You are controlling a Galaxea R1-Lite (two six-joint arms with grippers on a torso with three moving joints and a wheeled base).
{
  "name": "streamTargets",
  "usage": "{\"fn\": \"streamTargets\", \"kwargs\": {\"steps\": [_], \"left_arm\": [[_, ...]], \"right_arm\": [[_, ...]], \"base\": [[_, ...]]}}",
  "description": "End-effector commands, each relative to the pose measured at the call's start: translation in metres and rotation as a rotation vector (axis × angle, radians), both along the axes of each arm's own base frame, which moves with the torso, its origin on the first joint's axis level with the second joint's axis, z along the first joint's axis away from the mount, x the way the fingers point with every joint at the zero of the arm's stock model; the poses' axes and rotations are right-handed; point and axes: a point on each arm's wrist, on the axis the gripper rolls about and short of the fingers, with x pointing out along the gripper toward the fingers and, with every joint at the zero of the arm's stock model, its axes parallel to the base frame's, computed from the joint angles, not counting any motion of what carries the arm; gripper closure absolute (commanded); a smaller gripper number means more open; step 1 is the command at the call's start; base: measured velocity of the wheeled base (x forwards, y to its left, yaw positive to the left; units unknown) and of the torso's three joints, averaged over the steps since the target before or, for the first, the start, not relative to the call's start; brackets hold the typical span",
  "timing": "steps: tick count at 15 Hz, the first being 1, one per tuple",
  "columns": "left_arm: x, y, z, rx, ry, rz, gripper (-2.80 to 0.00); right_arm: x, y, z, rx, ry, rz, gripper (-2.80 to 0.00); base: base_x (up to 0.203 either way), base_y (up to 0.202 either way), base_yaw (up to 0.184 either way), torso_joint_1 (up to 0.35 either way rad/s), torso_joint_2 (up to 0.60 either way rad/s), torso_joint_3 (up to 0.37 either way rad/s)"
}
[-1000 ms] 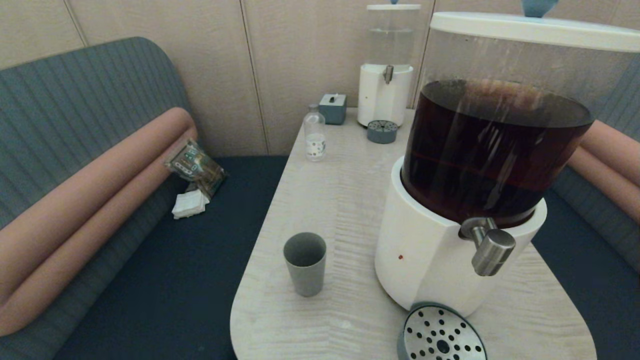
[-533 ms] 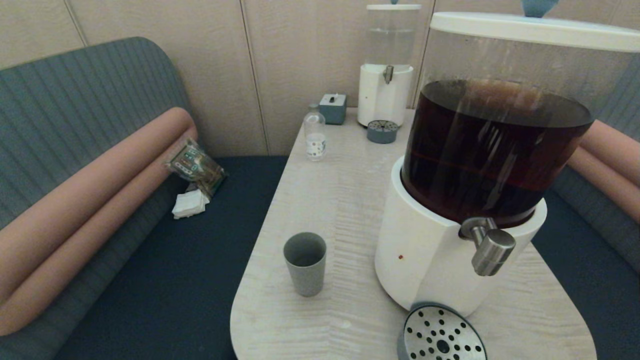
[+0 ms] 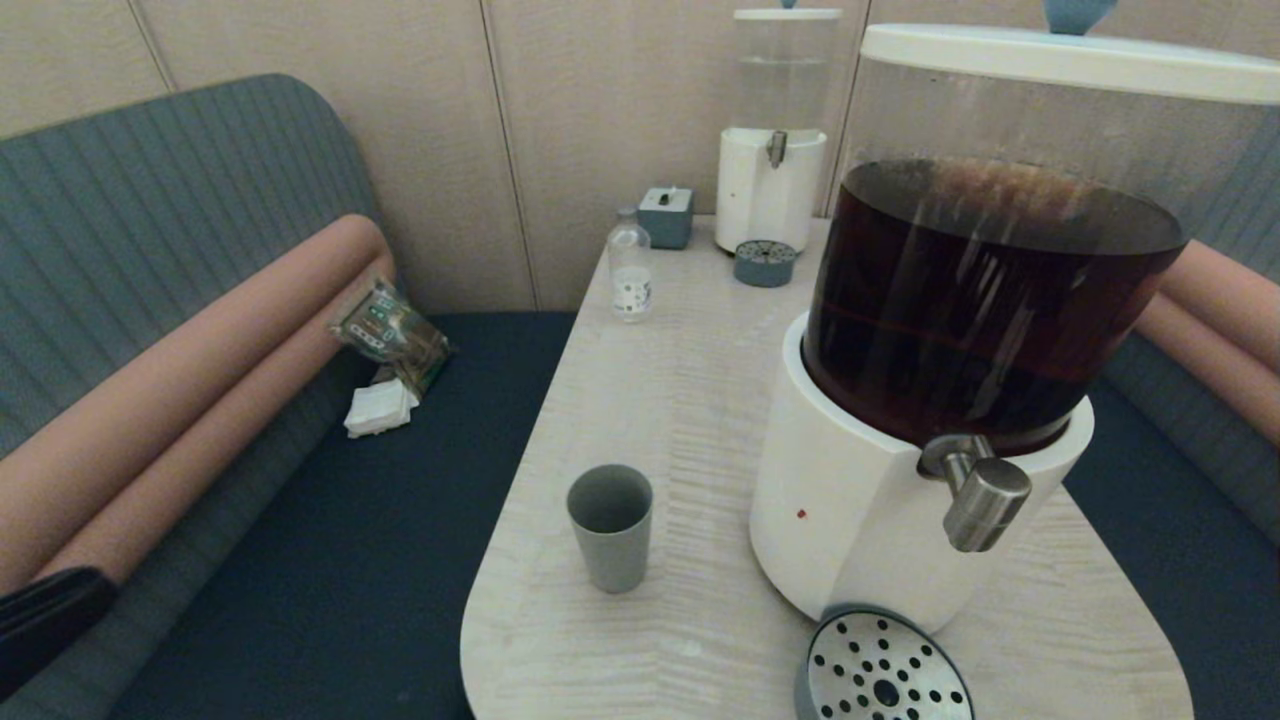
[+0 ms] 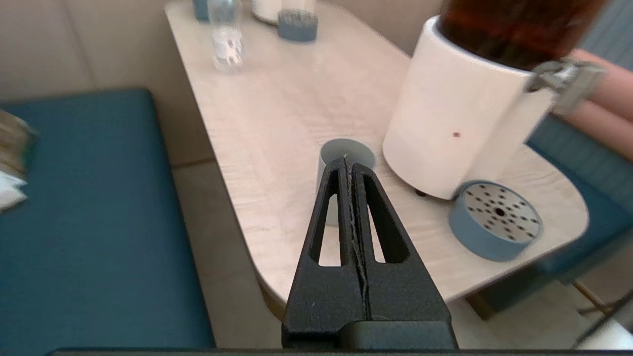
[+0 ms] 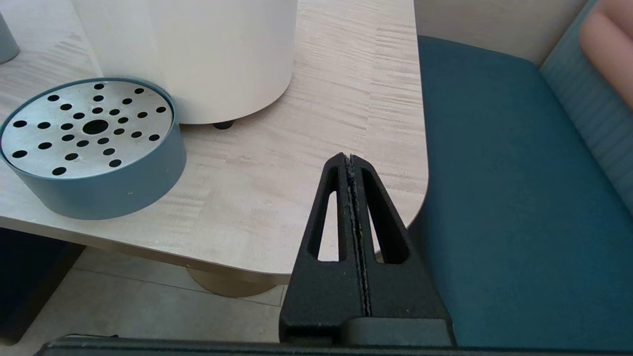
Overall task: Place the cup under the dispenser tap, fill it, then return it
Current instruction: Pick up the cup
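Nothing has been picked up yet: this looks like the very start, the approach to the cup. Nearest me, the right gripper hangs off the table's near corner, fingers pressed together and holding nothing; it seems parked. The left gripper is likewise clenched and empty, poised off the near edge and pointed at the cup, with a dark bit of its arm showing low on the left. The one cup stands upright and empty near the front edge, beside the big dispenser's white base but apart from it. The tap juts out over a perforated drip tray. Next, I would say, the left fingers must part, straddle the cup and close on it before it goes under the tap. Counting: two dispensers, two drip trays, and farther back one bottle and one small grey box.
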Motion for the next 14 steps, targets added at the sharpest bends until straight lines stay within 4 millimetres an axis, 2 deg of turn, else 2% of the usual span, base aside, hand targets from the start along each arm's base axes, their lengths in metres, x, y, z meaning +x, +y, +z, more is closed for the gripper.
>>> {"fn": "streamTargets", "kwargs": {"steps": [1,4,6,7,9,10,11,14], "left_arm": [[0.059,-0.006,-0.012,0.010,0.140,-0.015,0.00],[0.122,-0.012,-0.035,-0.017,0.218,-0.022,0.00],[0.154,-0.015,-0.046,-0.098,0.196,-0.014,0.00],[0.163,-0.016,-0.049,-0.135,0.161,-0.012,0.00],[0.161,-0.016,-0.067,-0.153,0.150,-0.009,0.00],[0.156,-0.016,-0.075,-0.131,0.159,-0.006,-0.23],[0.152,-0.016,-0.081,-0.105,0.166,-0.015,-2.80],[0.143,-0.017,-0.088,-0.061,0.157,-0.144,-2.80]], "right_arm": [[0.001,0.000,-0.003,-0.001,0.007,0.001,0.00],[0.000,0.000,-0.003,-0.001,0.006,0.001,0.00],[0.000,0.000,-0.003,-0.001,0.006,0.001,0.00],[0.000,0.000,-0.003,-0.001,0.006,0.001,0.00],[0.001,0.000,-0.003,-0.001,0.007,0.001,0.00],[0.001,0.000,-0.003,-0.001,0.007,0.001,0.00],[0.000,0.000,-0.003,-0.001,0.006,0.001,0.00],[0.001,0.000,-0.003,-0.001,0.007,0.001,0.00]], "base": [[0.000,0.000,0.000,0.000,0.00,0.000],[0.000,0.000,0.000,0.000,0.00,0.000],[0.000,0.000,0.000,0.000,0.00,0.000],[0.000,0.000,0.000,0.000,0.00,0.000],[0.000,0.000,0.000,0.000,0.00,0.000],[0.000,0.000,0.000,0.000,0.00,0.000],[0.000,0.000,0.000,0.000,0.00,0.000],[0.000,0.000,0.000,0.000,0.00,0.000]]}}
